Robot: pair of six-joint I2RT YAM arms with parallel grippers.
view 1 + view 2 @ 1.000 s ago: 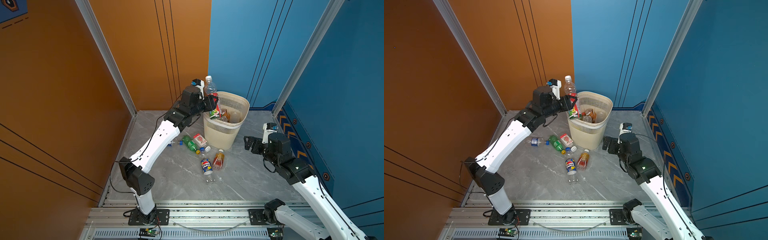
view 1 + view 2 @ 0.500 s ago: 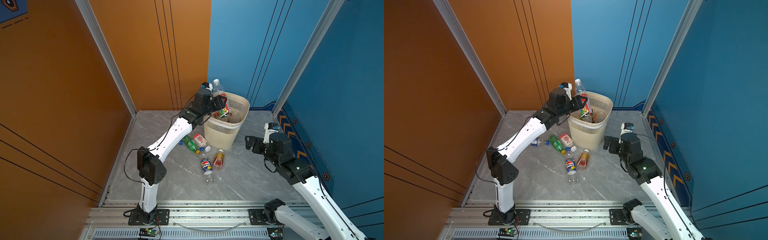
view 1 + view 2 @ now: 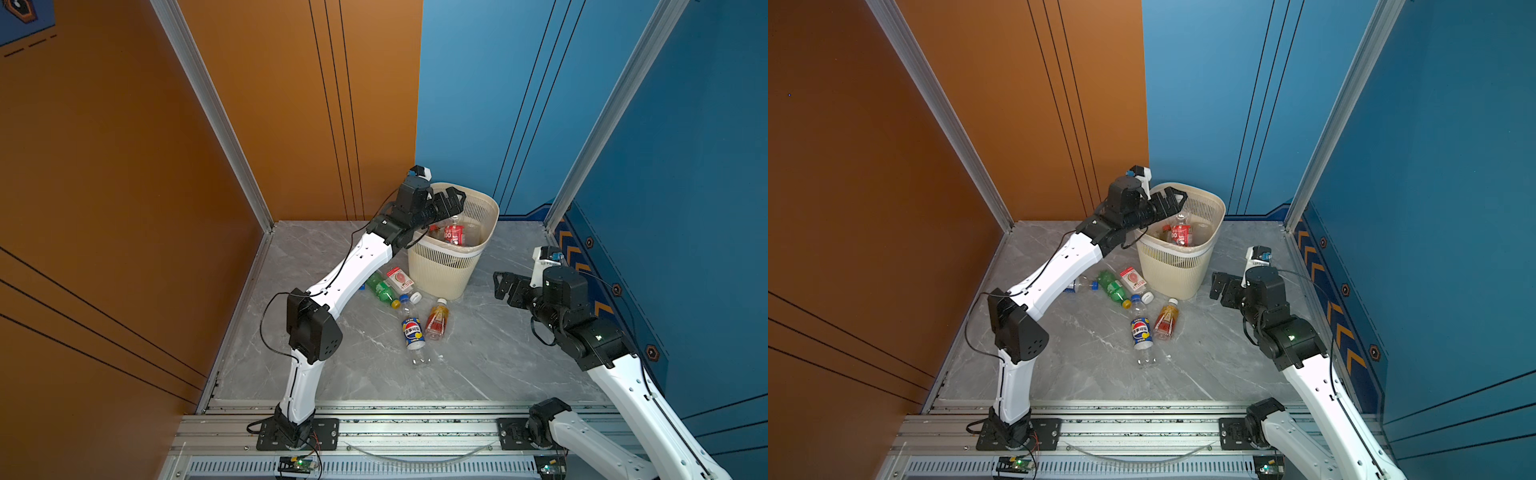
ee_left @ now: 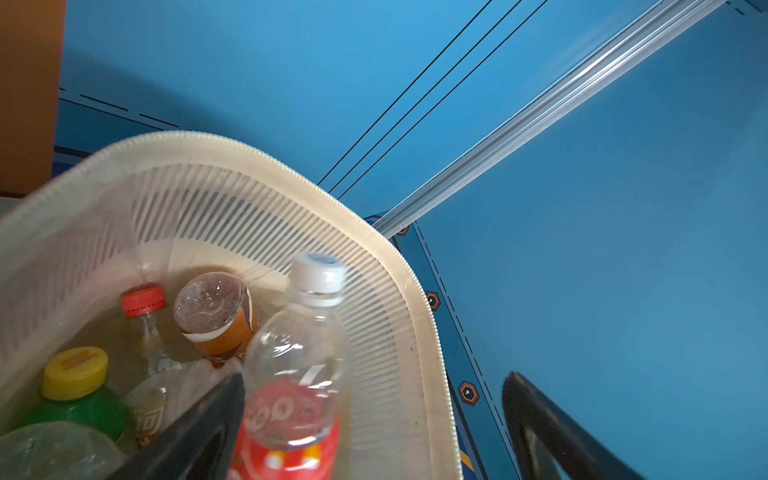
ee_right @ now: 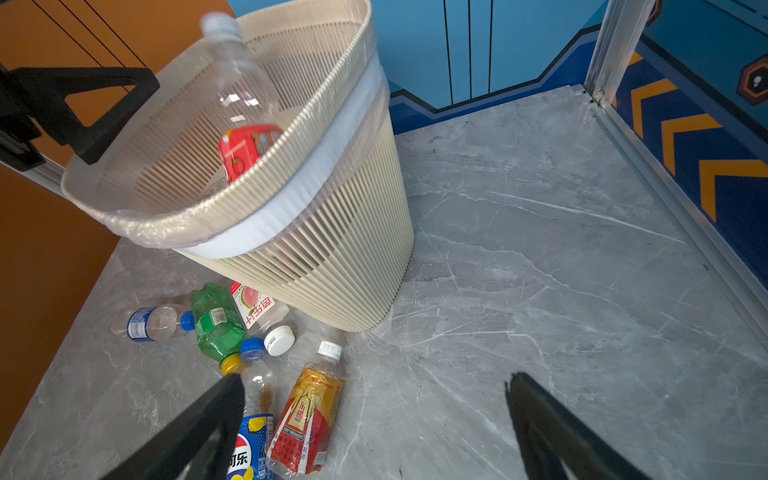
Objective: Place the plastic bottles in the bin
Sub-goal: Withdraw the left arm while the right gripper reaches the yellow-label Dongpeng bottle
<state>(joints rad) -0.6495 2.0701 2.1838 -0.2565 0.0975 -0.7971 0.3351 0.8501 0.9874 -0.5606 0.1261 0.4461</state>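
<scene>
My left gripper (image 3: 451, 199) (image 4: 374, 378) stands open over the cream bin's rim (image 3: 490, 208) (image 4: 257, 158). A clear bottle with a red label and white cap (image 4: 299, 374) (image 5: 245, 124) sits loose and blurred inside the bin, touching neither finger. Several other bottles lie under it, one with a red cap (image 4: 143, 301) and a green one with a yellow cap (image 4: 75, 374). On the floor by the bin lie a green bottle (image 3: 380, 289), a Pepsi bottle (image 3: 413, 332) and an orange-red one (image 3: 437, 321). My right gripper (image 3: 505, 286) (image 5: 374, 380) hangs open and empty right of the bin.
A white-capped bottle with a watermelon label (image 5: 257, 307) and a blue-labelled bottle (image 5: 145, 322) also lie at the bin's foot, the latter partly behind my left arm in both top views. Orange and blue walls close in the marble floor (image 3: 498, 353).
My left gripper carried the red-labelled bottle rightward over the bin and opened. The bottle has dropped from above the rim into the bin. My right arm has not moved.
</scene>
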